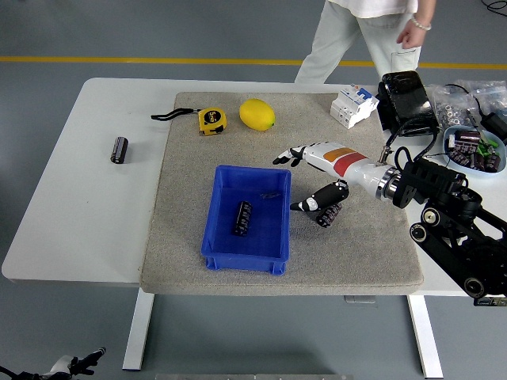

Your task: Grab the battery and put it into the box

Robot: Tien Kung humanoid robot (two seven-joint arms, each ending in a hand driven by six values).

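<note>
Already the battery (242, 218) lay inside the blue box (215, 240), resting on its floor near the middle, its length running roughly from the near side toward the far side. A small dark scrap, too small to identify, sat on the box floor nearer the far wall. The box stood on a grey mat (182, 158) that covered most of the white table (71, 214).

The right hand (313, 180) hung over the mat just to the right of the box, its fingers spread loosely and holding nothing. Its fingertips (279, 159) pointed toward the box's far right corner, and the thumb reached toward the box's right wall without clearly touching it. A second battery (329, 213) lay on the mat directly below the hand. The left arm did not show above the table.

On the far part of the mat sat a yellow tape measure (211, 119) and a yellow lemon (257, 114), side by side but apart. A white breaker switch (352, 105) stood at the mat's far right corner, beside a black case (406, 101). Another small battery (120, 149) lay alone on the bare table at the left. A bowl of parts (474, 149) sat near the right edge. A person (372, 36) in light clothing stood beyond the far side, one hand (413, 32) hanging free.
</note>
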